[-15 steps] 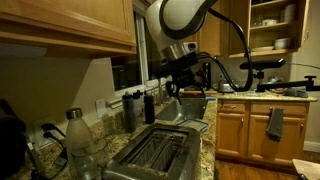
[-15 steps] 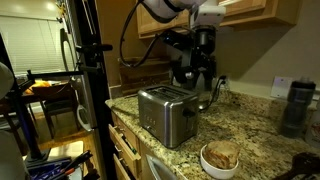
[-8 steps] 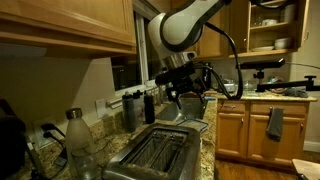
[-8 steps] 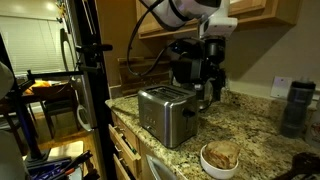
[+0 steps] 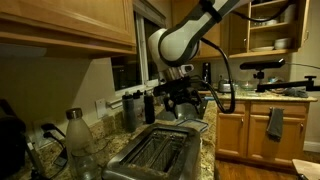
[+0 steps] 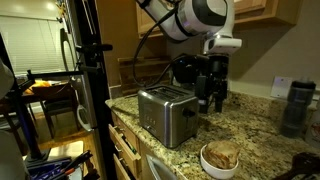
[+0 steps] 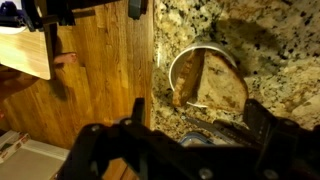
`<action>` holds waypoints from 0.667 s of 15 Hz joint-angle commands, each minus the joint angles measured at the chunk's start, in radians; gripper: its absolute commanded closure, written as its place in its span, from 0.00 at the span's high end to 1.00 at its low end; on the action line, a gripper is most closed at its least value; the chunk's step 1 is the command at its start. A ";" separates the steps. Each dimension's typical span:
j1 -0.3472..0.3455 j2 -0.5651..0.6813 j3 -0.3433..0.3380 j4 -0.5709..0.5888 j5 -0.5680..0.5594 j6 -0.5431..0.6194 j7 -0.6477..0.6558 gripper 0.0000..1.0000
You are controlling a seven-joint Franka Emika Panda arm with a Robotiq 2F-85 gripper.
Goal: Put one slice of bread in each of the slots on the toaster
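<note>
Claw (image 6: 212, 103) drifted bowlward — slice of bread (image 7: 222, 85) below, untouched.

Warm, dim kitchen here: honey-wood upper cabinets (image 5: 60, 25) hang over a beige wall (image 5: 90, 80), and a speckled granite countertop (image 6: 255, 125) runs along below. Wooden drawers (image 6: 125, 150) sit under its edge. Across the room an open cabinet (image 5: 268, 25) shows dishes, and a grey towel (image 5: 275, 122) hangs on the lower cabinets (image 5: 240, 130). White blinds (image 6: 25, 55) cover a window, and there's an outlet (image 6: 281, 86) on the wall.
</note>
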 commanded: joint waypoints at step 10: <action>0.003 0.081 -0.022 -0.008 0.088 0.100 -0.065 1.00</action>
